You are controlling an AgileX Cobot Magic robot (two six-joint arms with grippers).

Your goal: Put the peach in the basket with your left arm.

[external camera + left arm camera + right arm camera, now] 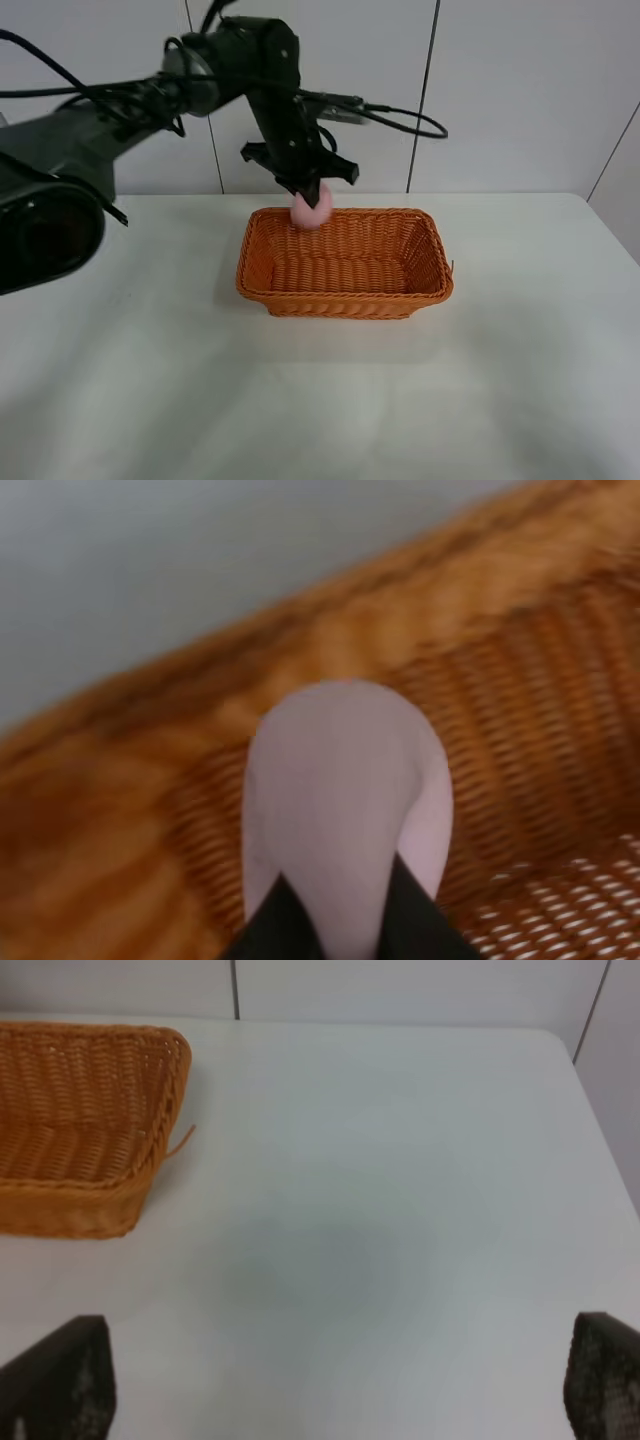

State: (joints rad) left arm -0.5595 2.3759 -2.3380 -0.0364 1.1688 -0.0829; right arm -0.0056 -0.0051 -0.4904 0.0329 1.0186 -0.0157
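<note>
The pale-pink peach [310, 209] hangs in my left gripper [306, 196], just above the far-left rim of the orange wicker basket [345, 298]. In the left wrist view the peach [345, 800] fills the middle, held between two black fingertips [280, 925], with the basket's wall and rim [200, 710] close behind it. My left gripper is shut on the peach. My right gripper [340, 1385] is open and empty over bare table; its two fingers [60, 1380] frame the view. The basket's corner [90, 1110] also shows in the right wrist view.
The basket stands mid-table on a white table [320, 400], with a panelled white wall [500, 90] behind. The left arm [120, 110] and its cables reach in from the left. A loose wicker strand [180, 1142] sticks out of the basket's corner.
</note>
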